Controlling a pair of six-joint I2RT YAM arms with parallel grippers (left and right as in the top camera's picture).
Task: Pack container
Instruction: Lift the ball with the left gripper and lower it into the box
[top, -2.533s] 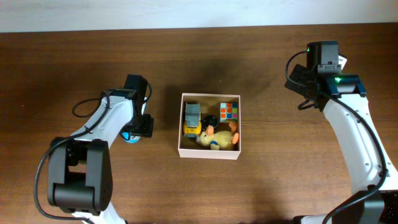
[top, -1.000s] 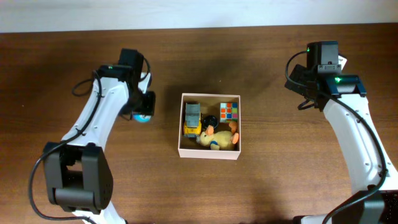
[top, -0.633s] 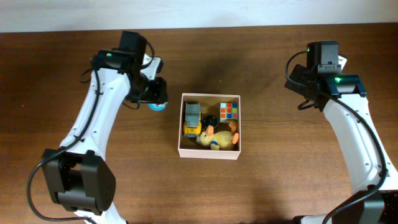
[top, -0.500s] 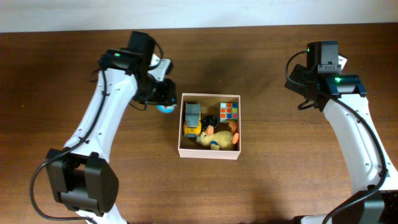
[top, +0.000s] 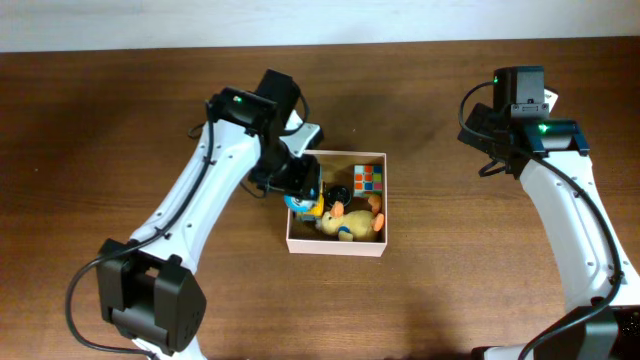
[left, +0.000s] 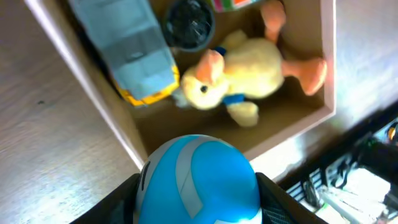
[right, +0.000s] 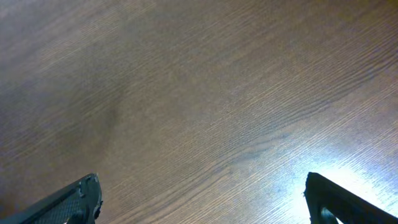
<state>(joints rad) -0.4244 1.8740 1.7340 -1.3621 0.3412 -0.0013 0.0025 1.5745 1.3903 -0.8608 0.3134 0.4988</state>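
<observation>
The left pincer (top: 299, 193) hangs over the left side of the container (top: 335, 248), which sits in the middle of the dark wooden bench (top: 450, 300). The pincer pinches a blue ball (left: 198, 180) between its black fingers (left: 132, 200). The ball is smooth and glossy, with paler curved stripes. In the left wrist view it is above the container's edge, partly over the tan floor and partly over the bench.

The container is square and shallow, made of cardboard with a white rim. Inside it lie a soft yellow plush duck (left: 249, 68) with orange beak and feet, a boxy grey-blue and yellow toy truck (left: 134, 56) along one wall, a round black piece (left: 189, 22) and a cube (top: 367, 180) with coloured squares in the far corner.

The right pincer (right: 202, 208) is well away to the right of the container. Its fingers are spread wide above bare wood grain, holding nothing.
</observation>
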